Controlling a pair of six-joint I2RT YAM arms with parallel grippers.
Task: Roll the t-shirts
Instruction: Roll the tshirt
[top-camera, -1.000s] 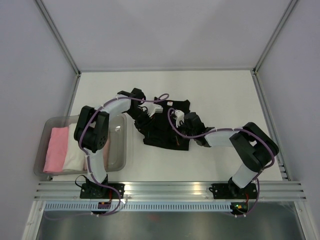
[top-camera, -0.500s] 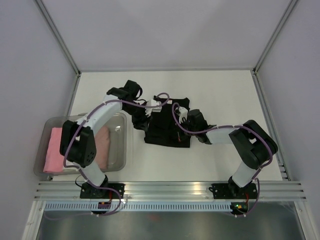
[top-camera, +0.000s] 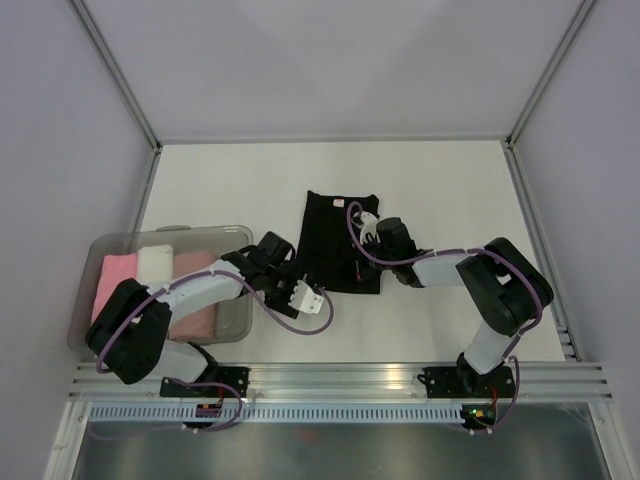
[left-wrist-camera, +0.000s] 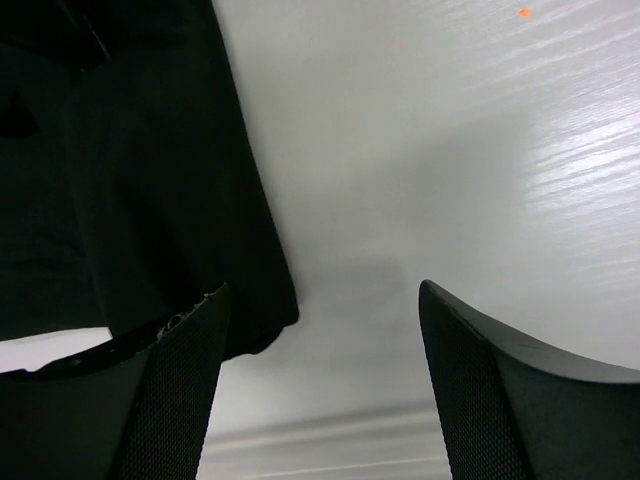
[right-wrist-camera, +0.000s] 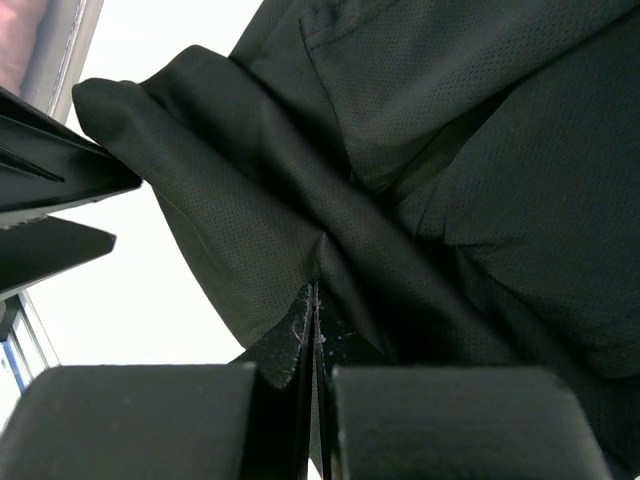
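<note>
Black t-shirt (top-camera: 335, 235): folded strip, flat on counter (top-camera: 440, 180), right of tub (top-camera: 170, 230); not yet rolled.
Other t-shirts (top-camera: 115, 290): inside tub.
Left end effector (left-wrist-camera: 320, 295): wide open, empty.
Right end effector (right-wrist-camera: 315, 365): pinching the black cloth's edge.

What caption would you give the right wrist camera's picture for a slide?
Right gripper pinching a fold of the black t-shirt, white table beside it.

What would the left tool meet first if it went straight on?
The left tool would probably land on bare table, just beside the shirt edge; depth is unclear.
</note>
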